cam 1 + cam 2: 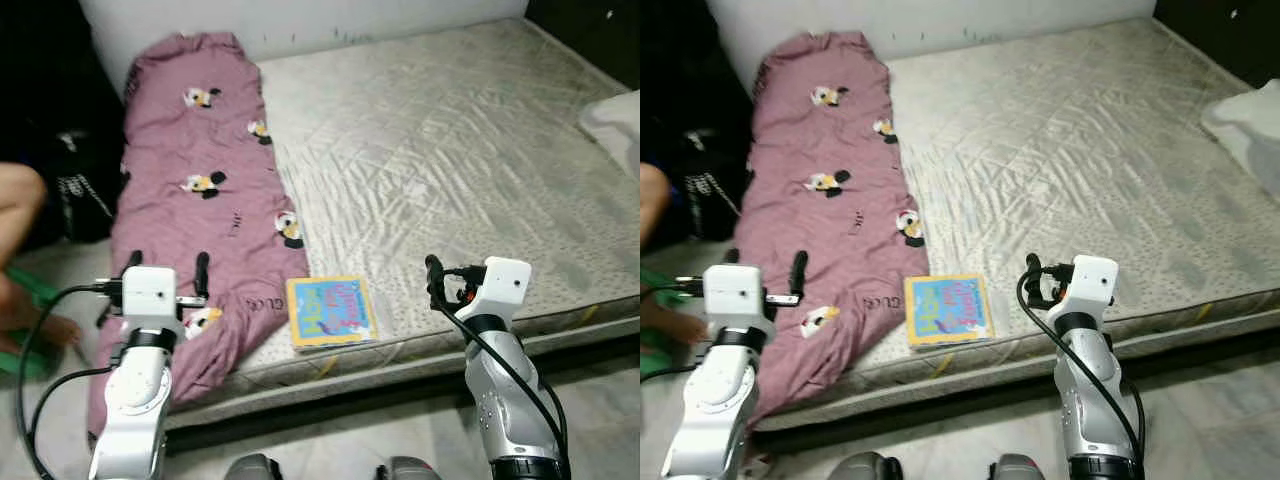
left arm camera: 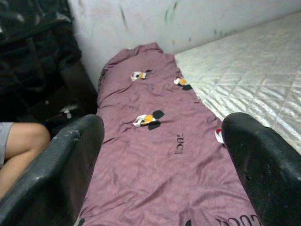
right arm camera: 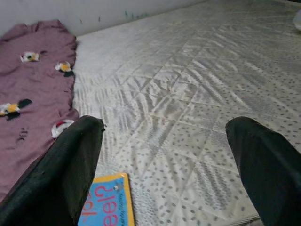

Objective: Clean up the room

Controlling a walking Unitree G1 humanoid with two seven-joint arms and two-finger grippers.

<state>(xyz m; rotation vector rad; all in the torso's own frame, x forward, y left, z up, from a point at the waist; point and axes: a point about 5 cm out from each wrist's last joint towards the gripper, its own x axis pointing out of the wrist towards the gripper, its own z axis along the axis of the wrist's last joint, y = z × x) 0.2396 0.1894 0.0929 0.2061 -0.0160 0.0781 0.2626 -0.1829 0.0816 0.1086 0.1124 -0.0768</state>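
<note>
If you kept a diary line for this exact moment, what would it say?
left gripper: open, over blanket | right gripper: open, over mattress edge | book: flat on mattress, untouched | held: nothing

wall: white, scuffed | mattress: bare, quilted, low | floor: pale tile

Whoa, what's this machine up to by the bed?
A humanoid robot stands at the edge of a bare mattress, both arms raised, holding nothing. Its left gripper hovers with open jaws over a purple blanket spread along the mattress's left side. Its right gripper, also open, hangs near the front edge, just right of a colourful book. A person's leg shows at the far left.
</note>
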